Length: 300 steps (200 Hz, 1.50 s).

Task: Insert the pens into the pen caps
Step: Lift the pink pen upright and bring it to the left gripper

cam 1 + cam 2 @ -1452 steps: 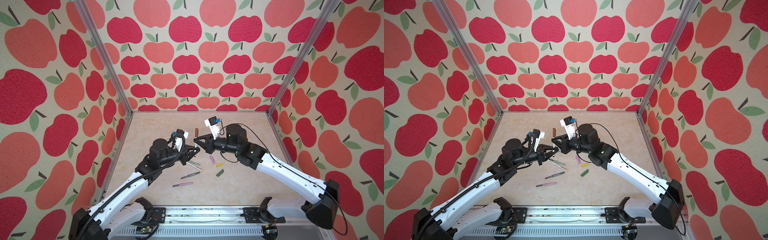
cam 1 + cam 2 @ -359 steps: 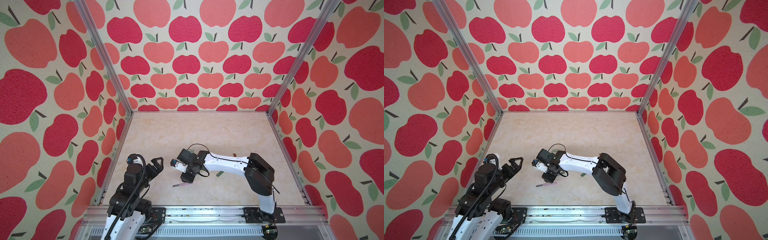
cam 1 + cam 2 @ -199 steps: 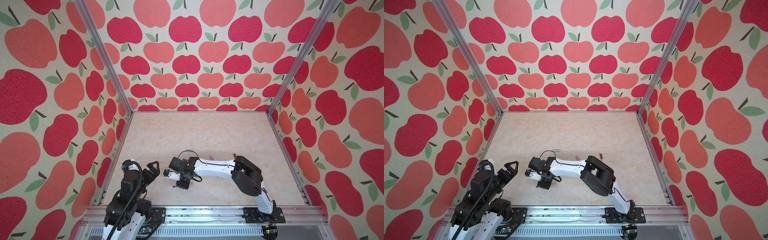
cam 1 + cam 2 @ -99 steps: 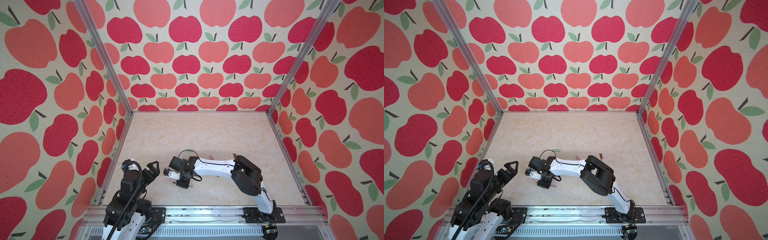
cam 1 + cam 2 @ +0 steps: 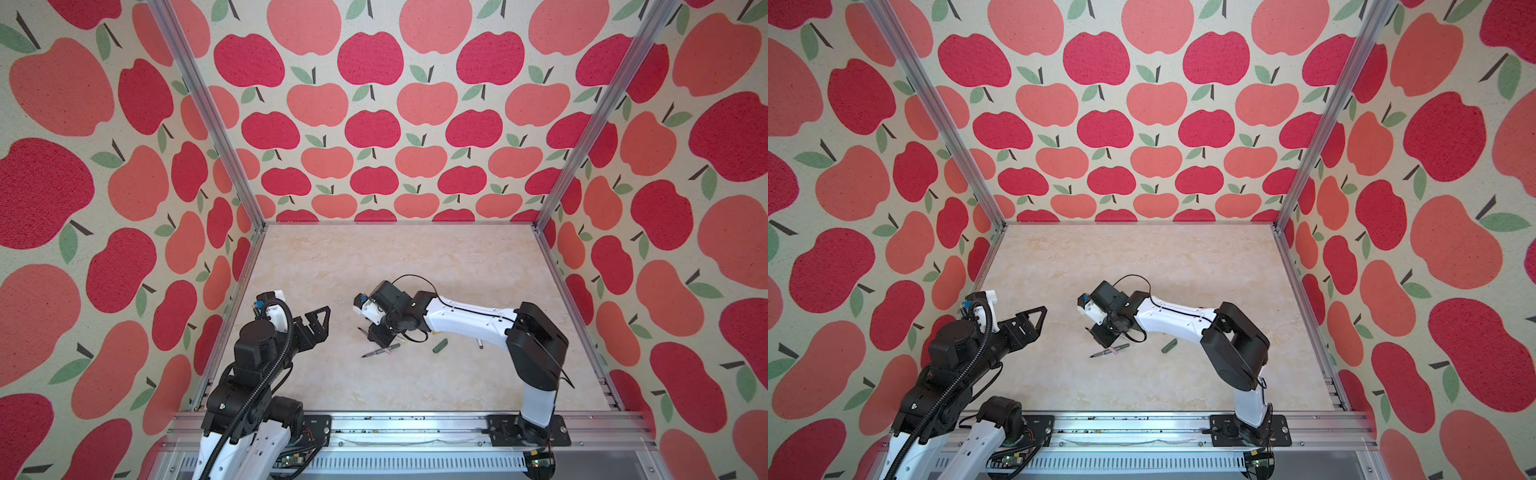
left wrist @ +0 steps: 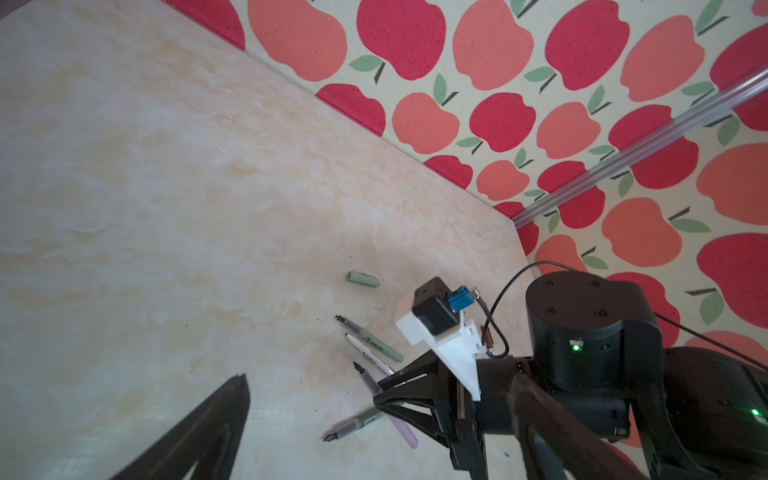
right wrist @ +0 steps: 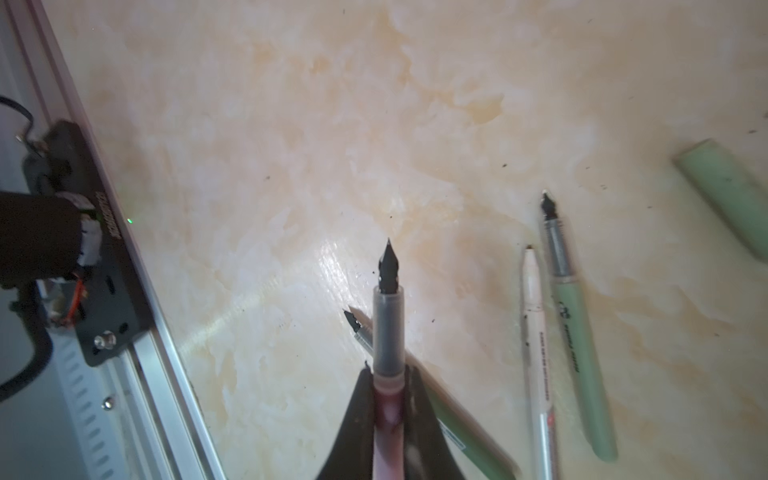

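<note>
The pale marbled tabletop (image 5: 415,266) carries everything, and both arms stand at its near edge. The right arm (image 5: 469,320) stretches low across the near half toward the middle, and the left arm (image 5: 257,353) is folded up at the near left corner. The left gripper (image 5: 326,322) is raised off the surface with its jaws wide apart and nothing between them. The right gripper (image 7: 387,376) is clamped on the pink pen (image 7: 388,328), gripping the pink barrel so that the grey neck and dark tip stick out in front. That pen crosses over a dark green pen (image 7: 449,419) lying flat on the tabletop; whether the two touch I cannot tell. Just beside them, toward the middle of the tabletop, a white pen (image 7: 536,353) and a pale green pen (image 7: 577,353) lie almost parallel and close together. A pale green cap (image 7: 723,187) lies apart from them, beyond the tip end of the pale green pen. In both top views a dark green cap (image 5: 440,345) lies on its own, nearer the right edge than the pens.
</note>
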Motion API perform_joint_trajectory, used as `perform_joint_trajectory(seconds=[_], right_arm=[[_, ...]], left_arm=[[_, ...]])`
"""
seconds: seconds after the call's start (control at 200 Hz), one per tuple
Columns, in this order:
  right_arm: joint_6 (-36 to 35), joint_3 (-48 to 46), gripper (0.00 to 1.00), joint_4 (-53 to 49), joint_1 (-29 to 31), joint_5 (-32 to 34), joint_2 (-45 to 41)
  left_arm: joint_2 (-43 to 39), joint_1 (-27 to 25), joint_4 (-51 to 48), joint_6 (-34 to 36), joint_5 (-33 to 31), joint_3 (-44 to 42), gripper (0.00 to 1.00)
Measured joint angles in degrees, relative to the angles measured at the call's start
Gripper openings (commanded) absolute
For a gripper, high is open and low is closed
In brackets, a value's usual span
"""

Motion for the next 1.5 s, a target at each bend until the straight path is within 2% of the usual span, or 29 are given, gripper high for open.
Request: perform_joint_trajectory(seconds=[0.175,0.33,0.46,0.57,0.765,1.106,1.201,1.411,1.501], right_arm=[[10.1,-9.3,0.00,11.9,-7.6,-5.2,-10.7],[18.4,-15.7,0.00,19.5,-13.9,-9.1,-17.0],[22.3,-16.5,0.00,22.2,-15.9,-11.1,-21.2],[25.0,-16.5,0.00,24.5,-16.1,-12.6,-25.1],[30.1,-17.4,0.00,30.6,-16.1,-15.5,-27.8],[34.7,-19.0,0.00,37.2,-13.3,-16.7,-26.8],[35.3,-19.0,0.00,38.8,-12.6,-17.0,-25.9],[36.0,-19.0,0.00,40.0,-12.3,-17.1,-24.5],[36.1,-19.0,0.00,40.2,-12.3,-17.3,-24.3]], left_arm=[[7.9,0.0,6.2,4.4,10.9,2.5,1.00],[16.3,0.0,12.0,4.9,22.2,2.4,0.97],[21.7,-0.6,19.5,3.3,30.7,0.0,0.93],[23.4,-3.2,26.8,0.7,35.0,-3.7,0.92],[25.9,-8.5,38.8,-4.5,37.9,-7.0,0.87],[31.1,-10.1,52.6,-12.1,38.7,-7.8,0.75],[32.4,-10.5,54.3,-13.2,39.1,-7.8,0.70],[32.9,-10.8,57.0,-15.0,39.3,-8.0,0.48],[32.8,-10.8,57.3,-15.3,39.3,-8.3,0.43]])
